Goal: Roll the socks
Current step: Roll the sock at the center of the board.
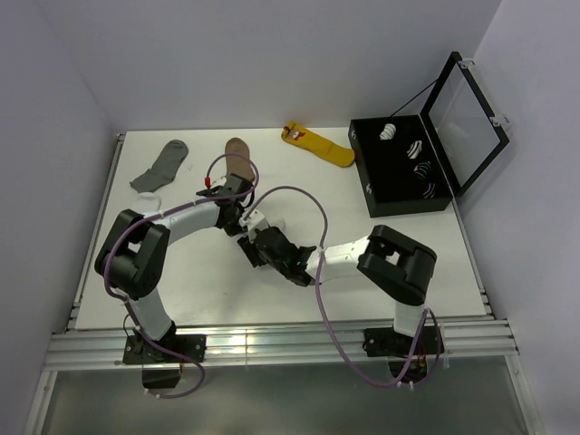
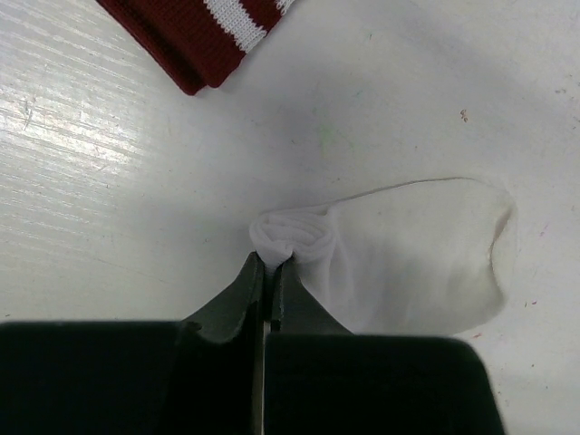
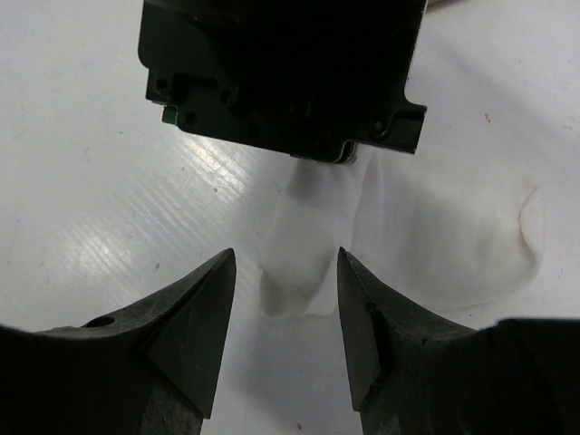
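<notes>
White socks (image 2: pixel 426 263) lie on the surface (image 2: pixel 109 181) at its middle, where the two arms meet. One end is wound into a tight roll (image 2: pixel 292 237), and the rest extends flat to one side as the length left to wind. No stripes show, and the wrist views do not settle whether one layer or two is present. Left fingers (image 2: pixel 243 294) are closed, their tips pinching the edge of the roll; this grip appears to hold the wound turns together so that they cannot spring open. Right fingers (image 3: pixel 195 317) are spread and empty, one on each side of the roll's free end and touching nothing; this stance would let them close on the roll from the side opposite the left fingers. Judged from this layout, rolling is started but most of the fabric is unwound. The next move calls for a second grip on the roll before the first pinch is released. The fabric is soft and thin, so a loose grip could let the turns slacken. A maroon cuff (image 2: pixel 195 41) lies near the socks but apart from them. A grey sock (image 1: pixel 163 163) and a yellow sock (image 1: pixel 319 145) lie well apart at the far edge. An open box (image 1: pixel 412 207) at the right holds small rolled bundles.
</notes>
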